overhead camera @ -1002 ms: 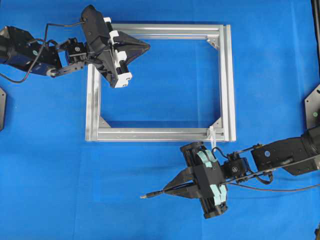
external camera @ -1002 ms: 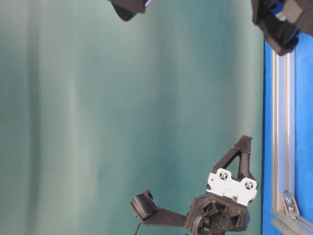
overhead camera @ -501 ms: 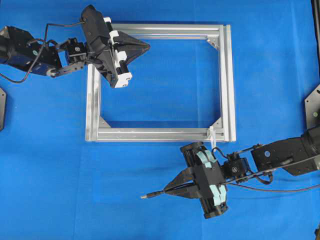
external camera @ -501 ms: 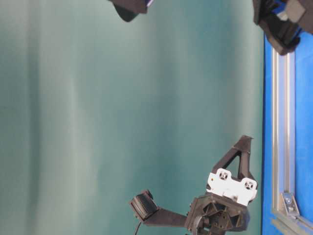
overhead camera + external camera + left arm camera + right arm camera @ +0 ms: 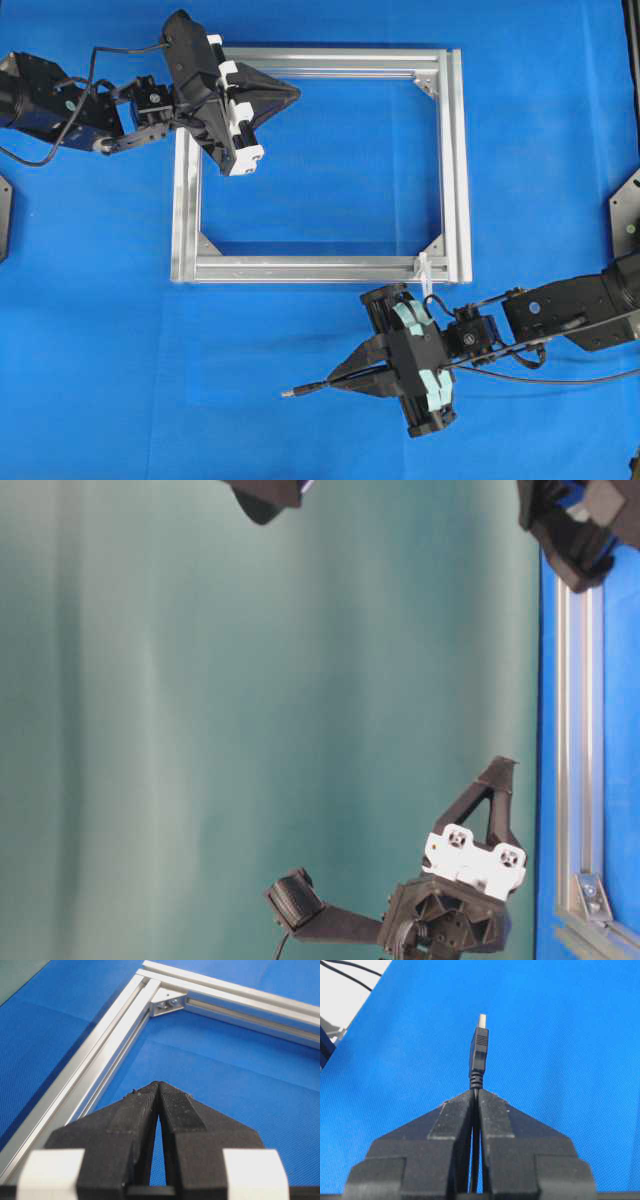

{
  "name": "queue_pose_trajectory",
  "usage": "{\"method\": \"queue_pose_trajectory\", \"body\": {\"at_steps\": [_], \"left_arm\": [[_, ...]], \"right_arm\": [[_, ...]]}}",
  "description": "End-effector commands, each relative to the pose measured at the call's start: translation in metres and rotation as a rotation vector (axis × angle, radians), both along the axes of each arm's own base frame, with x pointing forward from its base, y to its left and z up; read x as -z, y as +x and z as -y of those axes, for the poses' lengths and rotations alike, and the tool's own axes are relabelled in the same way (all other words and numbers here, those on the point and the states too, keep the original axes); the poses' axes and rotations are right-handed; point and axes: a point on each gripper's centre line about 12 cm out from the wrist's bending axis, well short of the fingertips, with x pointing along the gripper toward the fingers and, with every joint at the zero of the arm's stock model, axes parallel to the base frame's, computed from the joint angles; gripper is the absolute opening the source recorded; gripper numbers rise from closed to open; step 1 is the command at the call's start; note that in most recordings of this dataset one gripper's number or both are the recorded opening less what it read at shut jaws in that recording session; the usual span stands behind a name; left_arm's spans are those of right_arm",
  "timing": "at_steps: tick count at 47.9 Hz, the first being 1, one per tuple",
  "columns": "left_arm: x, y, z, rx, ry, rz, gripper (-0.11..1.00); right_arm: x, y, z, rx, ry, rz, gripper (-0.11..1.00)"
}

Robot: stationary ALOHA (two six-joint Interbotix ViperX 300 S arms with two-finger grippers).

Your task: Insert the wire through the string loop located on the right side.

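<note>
The wire [image 5: 300, 391] is a thin black cable whose plug tip points left over the blue mat, below the aluminium frame [image 5: 456, 170]. My right gripper [image 5: 335, 380] is shut on the wire just behind the plug. In the right wrist view the plug [image 5: 479, 1050] sticks straight out past the closed fingertips of the right gripper [image 5: 476, 1092]. The string loop [image 5: 424, 268], small and white, hangs at the frame's lower right corner, up and to the right of the plug. My left gripper [image 5: 295, 95] is shut on nothing, hovering over the frame's upper left corner [image 5: 167, 1002].
The wire's slack trails right along the right arm [image 5: 570, 379]. The frame's rails [image 5: 100, 1060] lie flat on the blue mat [image 5: 100, 350]. In the table-level view the left gripper [image 5: 500, 767] hangs above the mat.
</note>
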Motion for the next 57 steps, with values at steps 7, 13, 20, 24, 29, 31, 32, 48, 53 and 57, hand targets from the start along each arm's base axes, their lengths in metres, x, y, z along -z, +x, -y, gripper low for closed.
{"method": "queue_pose_trajectory", "body": {"at_steps": [7,13,20,24,29,31,32,48,53,57], "left_arm": [[-0.014,0.002,0.0,0.001,0.013,0.039,0.0],[-0.014,0.002,0.0,0.001,0.013,0.039,0.0],[-0.014,0.002,-0.001,-0.001,0.013,0.039,0.0],[-0.014,0.002,-0.001,-0.001,0.013,0.039,0.0],[-0.014,0.002,0.0,0.001,0.013,0.039,0.0],[-0.014,0.002,-0.001,0.001,0.014,0.039,0.0],[-0.014,0.002,0.0,0.001,0.013,0.039,0.0],[-0.014,0.002,-0.001,-0.001,0.013,0.039,0.0],[-0.014,0.002,-0.001,-0.001,0.013,0.039,0.0],[-0.014,0.002,-0.001,-0.001,0.013,0.039,0.0]], "right_arm": [[-0.017,0.003,-0.003,-0.003,0.018,0.046,-0.04],[-0.016,0.003,-0.003,-0.004,0.016,0.041,-0.04],[-0.017,0.003,-0.003,-0.004,0.016,0.043,-0.04],[-0.017,0.003,-0.003,-0.003,0.018,0.046,-0.04],[-0.017,0.003,-0.003,-0.003,0.017,0.044,-0.04],[-0.016,0.002,-0.002,-0.004,0.015,0.04,-0.04],[-0.016,0.002,-0.002,-0.004,0.015,0.04,-0.04],[-0.006,-0.03,0.008,0.007,0.018,-0.012,-0.04],[-0.002,-0.051,0.015,0.012,0.017,-0.04,-0.04],[-0.001,-0.067,0.019,0.011,0.017,-0.052,-0.04]]}}
